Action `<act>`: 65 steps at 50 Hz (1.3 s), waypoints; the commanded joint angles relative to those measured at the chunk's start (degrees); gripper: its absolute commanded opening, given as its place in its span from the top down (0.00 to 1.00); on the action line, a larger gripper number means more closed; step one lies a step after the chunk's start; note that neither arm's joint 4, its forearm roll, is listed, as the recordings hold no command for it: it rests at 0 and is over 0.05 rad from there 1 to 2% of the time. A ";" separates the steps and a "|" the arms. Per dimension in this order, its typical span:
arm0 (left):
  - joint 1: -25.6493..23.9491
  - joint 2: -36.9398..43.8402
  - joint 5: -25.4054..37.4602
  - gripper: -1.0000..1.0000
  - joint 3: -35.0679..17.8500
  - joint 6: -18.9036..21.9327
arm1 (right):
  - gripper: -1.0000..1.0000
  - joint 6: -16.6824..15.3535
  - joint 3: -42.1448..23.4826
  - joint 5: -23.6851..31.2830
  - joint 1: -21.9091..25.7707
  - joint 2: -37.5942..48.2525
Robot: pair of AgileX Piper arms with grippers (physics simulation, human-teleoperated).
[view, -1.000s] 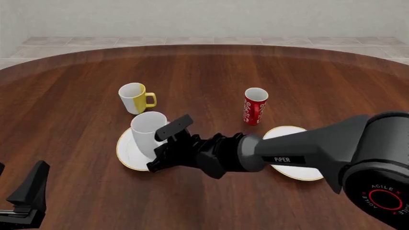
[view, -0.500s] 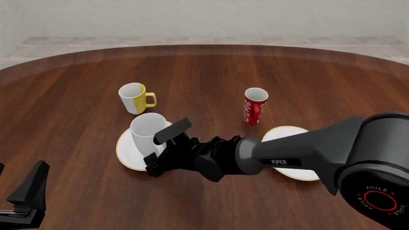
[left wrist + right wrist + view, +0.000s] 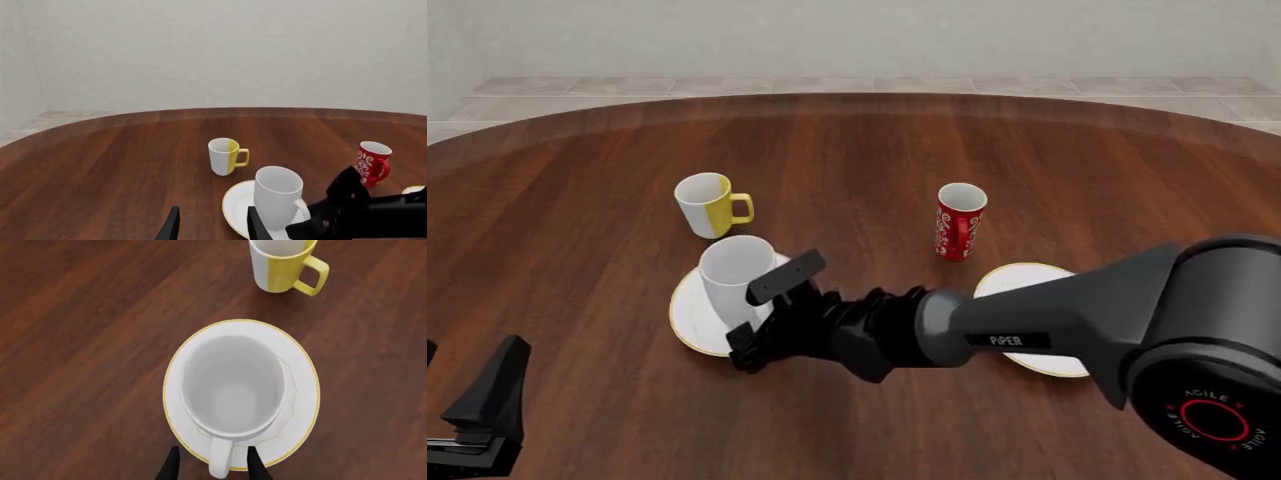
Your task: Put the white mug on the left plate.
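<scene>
I see the white mug (image 3: 734, 279) standing upright on the left plate (image 3: 693, 322), with my right gripper (image 3: 212, 465) straddling its handle, fingers apart (whether they touch the handle I cannot tell). My left gripper (image 3: 210, 227) hangs near the table's (image 3: 561, 220) front-left edge, fingers apart and empty, well clear of the yellow-and-white mug (image 3: 709, 205) behind the plate.

Front high, wrists low; all share white mug (image 3: 735, 281).

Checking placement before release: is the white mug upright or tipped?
Upright: the white mug stands mouth-up on the left plate.
</scene>
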 commanded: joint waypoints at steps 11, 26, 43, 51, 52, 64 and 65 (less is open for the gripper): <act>-0.17 0.00 0.15 0.00 0.09 0.24 | 0.00 -1.22 -0.22 1.34 -0.50 -1.37; -0.25 0.00 0.17 0.00 0.11 0.22 | 0.00 -2.19 -0.51 2.43 -1.01 -2.31; -0.39 0.00 0.21 0.00 0.14 0.45 | 0.00 -3.16 -0.64 3.71 -1.51 -3.85; -0.37 0.00 0.27 0.00 0.14 0.51 | 0.00 -3.32 -0.53 3.98 -1.48 -4.37; -0.37 0.00 0.28 0.00 0.14 0.49 | 0.00 -3.41 -0.53 4.01 -1.52 -4.40; -0.49 0.00 0.18 0.00 0.12 0.59 | 0.00 -3.91 -0.35 4.57 -1.83 -5.50; -0.49 0.00 0.18 0.00 0.12 0.59 | 0.00 -3.91 -0.35 4.57 -1.83 -5.50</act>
